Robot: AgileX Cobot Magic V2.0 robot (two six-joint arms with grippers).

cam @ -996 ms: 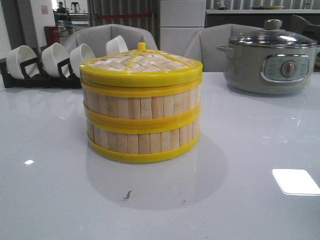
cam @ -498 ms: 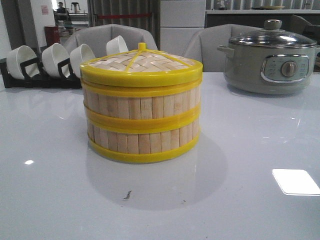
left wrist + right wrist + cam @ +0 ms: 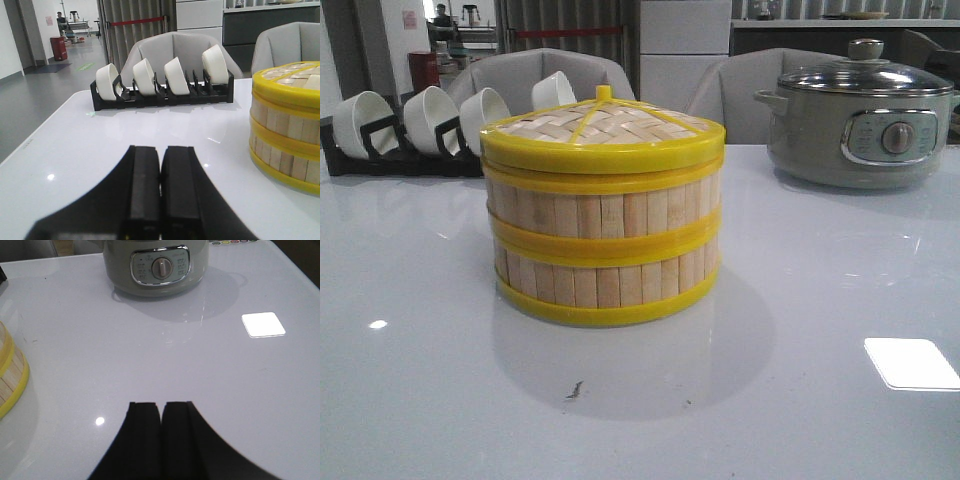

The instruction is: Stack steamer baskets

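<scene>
The steamer baskets (image 3: pixel 603 250) already stand one on the other at the middle of the table (image 3: pixel 800 380), the woven lid (image 3: pixel 603 135) seated on top, so the stacking looks finished and nothing appears left but to stay clear. The left gripper (image 3: pixel 160 195) and the right gripper (image 3: pixel 161 440) both hover over bare table with their jaws pressed together, holding nothing. A rack of white cups (image 3: pixel 420 125) sits behind to the left, the electric pot (image 3: pixel 865 115) behind to the right; neither crowds the stack.
</scene>
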